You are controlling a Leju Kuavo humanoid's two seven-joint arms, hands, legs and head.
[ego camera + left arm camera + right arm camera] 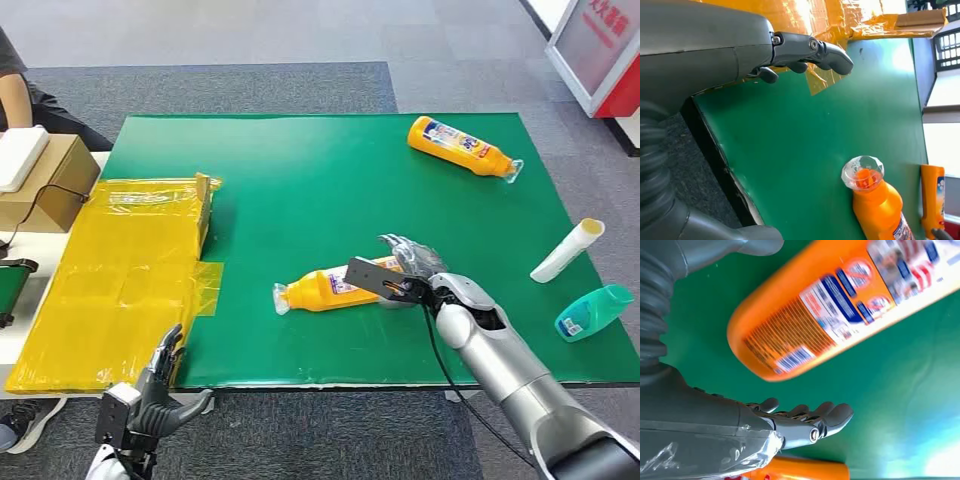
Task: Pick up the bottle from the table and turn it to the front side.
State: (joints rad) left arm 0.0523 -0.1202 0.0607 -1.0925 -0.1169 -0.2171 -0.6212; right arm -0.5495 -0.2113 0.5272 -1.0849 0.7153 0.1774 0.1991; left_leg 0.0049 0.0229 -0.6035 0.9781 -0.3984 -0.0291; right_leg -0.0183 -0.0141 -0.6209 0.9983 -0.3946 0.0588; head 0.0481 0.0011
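Lying on its side mid-desk (302,170), orange bottle (324,289), clear cap toward yellow sheet (113,290). Right hand (411,262) at bottle's base end, fingers spread, holding nothing. Left hand (162,385) off desk's near edge, empty, fingers apart.

Both arms in view, neither hand holding anything.

Right arm (521,385) reaches forward over the green table (302,200), its right hand (413,262) with fingers spread and extended, the palm empty. Left hand (162,385) hangs off the table's near edge, fingers apart and loosely curved, also empty.
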